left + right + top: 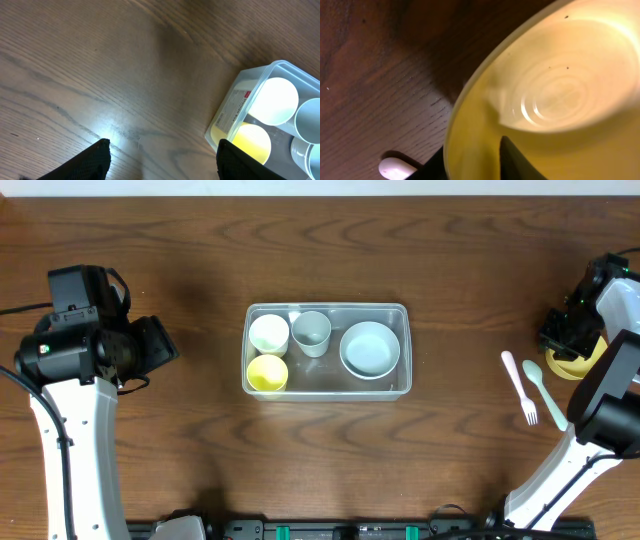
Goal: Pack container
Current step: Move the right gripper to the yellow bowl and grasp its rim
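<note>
The container (pixel 326 307) sits mid-frame in the overhead view, holding a white bowl (pixel 268 333), a small yellow bowl (pixel 267 373), a cup (pixel 312 332) and a pale blue bowl (pixel 369 348) side by side, probably to save room. At the right edge, the right gripper (pixel 472 160) angles down, straddling a yellow dish's (pixel 545 100) rim; whether it pinches, I cannot tell. At left, the left gripper (pixel 162 165) hangs spread over bare table (pixel 100 75).
</note>
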